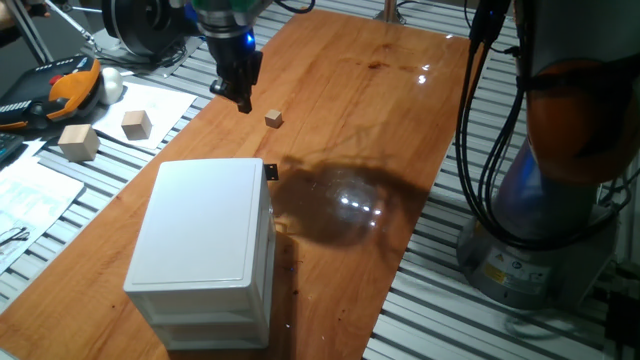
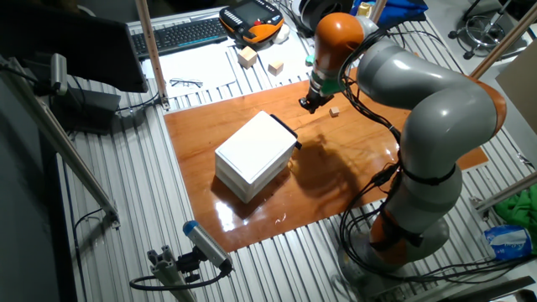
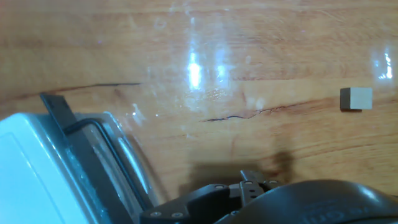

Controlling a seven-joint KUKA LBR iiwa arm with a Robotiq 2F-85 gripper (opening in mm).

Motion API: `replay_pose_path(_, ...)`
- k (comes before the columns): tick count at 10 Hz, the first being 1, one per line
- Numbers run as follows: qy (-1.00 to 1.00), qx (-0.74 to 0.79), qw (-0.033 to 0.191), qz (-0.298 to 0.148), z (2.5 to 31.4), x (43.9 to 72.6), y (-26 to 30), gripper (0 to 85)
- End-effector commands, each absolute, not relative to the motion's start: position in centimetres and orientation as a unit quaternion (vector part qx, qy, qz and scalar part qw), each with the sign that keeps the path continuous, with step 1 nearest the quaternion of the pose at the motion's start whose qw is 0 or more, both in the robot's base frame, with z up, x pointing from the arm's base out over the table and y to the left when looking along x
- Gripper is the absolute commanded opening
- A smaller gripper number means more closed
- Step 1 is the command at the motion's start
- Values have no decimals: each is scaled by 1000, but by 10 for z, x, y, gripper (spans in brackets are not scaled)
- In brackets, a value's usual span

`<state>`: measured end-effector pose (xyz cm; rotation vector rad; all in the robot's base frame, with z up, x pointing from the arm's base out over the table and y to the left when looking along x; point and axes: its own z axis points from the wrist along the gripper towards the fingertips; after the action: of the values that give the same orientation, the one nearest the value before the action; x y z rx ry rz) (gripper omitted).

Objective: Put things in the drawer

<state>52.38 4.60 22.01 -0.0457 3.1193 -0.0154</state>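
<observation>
Wooden and glossy, the counter (image 1: 400,110) carries the tiny cube (image 1: 274,119) just right of the hand (image 1: 240,100), which hangs above the surface; whether its fingers are parted I cannot tell. The white cabinet (image 1: 205,235) sits nearer, its drawer (image 1: 262,215) pushed in. From the other fixed view, the cube (image 2: 334,111) lies beside the hand (image 2: 307,103). In the hand view, the cube (image 3: 356,98) rests alone at right.

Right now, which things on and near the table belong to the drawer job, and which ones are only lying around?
Belong to the job:
- tiny wooden cube on the wooden board
- white cabinet with the drawer, shut
- gripper, above the board, holding nothing

Just lying about:
- two larger wooden blocks beside the board
- orange and black handset
- keyboard
- papers
</observation>
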Motion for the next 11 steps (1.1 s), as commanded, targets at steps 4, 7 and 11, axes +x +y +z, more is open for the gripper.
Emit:
replay_pose_path(4,1000,-23,15,-13,221,528,41,0)
replay_pose_path(7,999,-27,14,-17,218,527,44,0)
replay_pose_path(11,1000,-20,8,-15,217,522,52,0)
